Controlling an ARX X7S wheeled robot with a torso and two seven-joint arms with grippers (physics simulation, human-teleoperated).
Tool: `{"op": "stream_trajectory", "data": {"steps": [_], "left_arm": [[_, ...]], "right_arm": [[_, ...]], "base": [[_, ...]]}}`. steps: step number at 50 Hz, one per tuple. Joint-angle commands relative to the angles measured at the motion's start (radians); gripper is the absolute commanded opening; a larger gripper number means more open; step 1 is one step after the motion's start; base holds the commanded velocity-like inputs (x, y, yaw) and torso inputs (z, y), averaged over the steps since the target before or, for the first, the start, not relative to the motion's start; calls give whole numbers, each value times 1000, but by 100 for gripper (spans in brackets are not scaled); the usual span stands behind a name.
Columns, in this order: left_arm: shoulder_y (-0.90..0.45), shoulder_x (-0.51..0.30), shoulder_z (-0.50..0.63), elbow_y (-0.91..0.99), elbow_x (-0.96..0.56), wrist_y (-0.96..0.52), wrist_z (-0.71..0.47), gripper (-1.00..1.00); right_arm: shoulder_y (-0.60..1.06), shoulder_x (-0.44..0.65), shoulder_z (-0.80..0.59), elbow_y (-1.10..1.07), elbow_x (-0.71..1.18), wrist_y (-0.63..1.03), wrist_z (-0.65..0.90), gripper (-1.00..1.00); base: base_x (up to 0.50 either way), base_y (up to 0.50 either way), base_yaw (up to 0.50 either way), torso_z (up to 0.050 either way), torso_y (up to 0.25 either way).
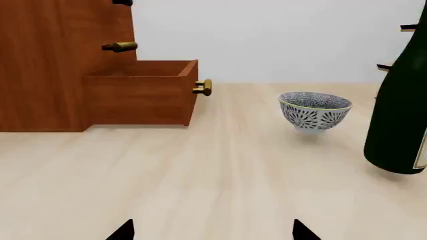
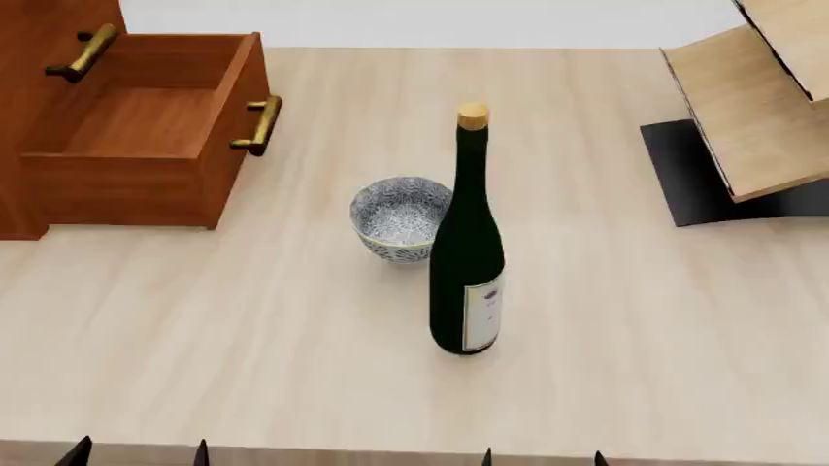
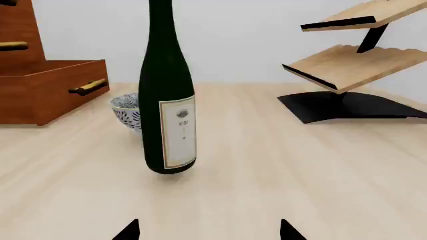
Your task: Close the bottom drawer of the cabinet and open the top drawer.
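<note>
We see the cabinet (image 2: 26, 116) and its bottom drawer (image 2: 143, 136) in reddish-brown wood with a smooth, faintly satin grain, and the handle (image 2: 259, 124) in shiny brass-like metal. The table (image 2: 259, 330) is pale matt wood. The wine bottle (image 2: 467, 262) looks like glossy dark glass with a paper label, the bowl (image 2: 399, 218) like glazed patterned ceramic, the rack (image 2: 751, 107) like pale raw plywood on a matt black base.

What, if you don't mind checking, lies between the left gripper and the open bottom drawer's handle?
Only bare tabletop: the left wrist view shows nothing between the left gripper and the bottom drawer's handle.
</note>
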Motion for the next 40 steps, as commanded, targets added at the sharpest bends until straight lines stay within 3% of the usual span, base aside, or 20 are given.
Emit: {"op": "stream_trajectory", "data": {"steps": [1, 6, 7, 11, 14, 15, 20, 22, 29, 40], "left_arm": [[7, -26, 15, 22, -26, -14, -28, 100], [-7, -39, 75, 12, 27, 37, -72, 100], [-12, -44, 81, 100, 3, -67, -50, 100], [-65, -51, 90, 207, -48, -240, -32, 100], [-97, -57, 110, 160, -19, -193, -51, 100], [-137, -59, 105, 232, -43, -311, -41, 100], [-217, -63, 120, 225, -33, -352, -61, 100], [-267, -58, 109, 269, -64, -456, -58, 100], [-375, -57, 127, 355, -73, -601, -78, 100], [-392, -58, 121, 353, -116, -593, -102, 100]], "right_arm": [[-3, 87, -101, -10, 86, -2, 101, 100], [17, 95, -100, -77, 83, 85, 129, 100], [26, 95, -94, -99, 84, 119, 144, 100], [62, 103, -69, -180, 132, 208, 151, 100], [98, 121, -79, -211, 119, 269, 159, 100], [115, 128, -81, -230, 121, 295, 157, 100], [190, 153, -92, -302, 110, 419, 166, 100], [229, 158, -76, -339, 151, 487, 148, 100], [351, 170, -39, -410, 210, 678, 155, 100], [352, 149, 3, -385, 284, 703, 139, 100]], "base": [[0, 0, 0, 20, 0], [0, 0, 0, 45, 71], [0, 0, 0, 48, 82], [0, 0, 0, 48, 81], [0, 0, 0, 48, 81], [0, 0, 0, 47, 80], [0, 0, 0, 48, 81], [0, 0, 0, 48, 80], [0, 0, 0, 48, 81], [0, 0, 0, 38, 59]]}}
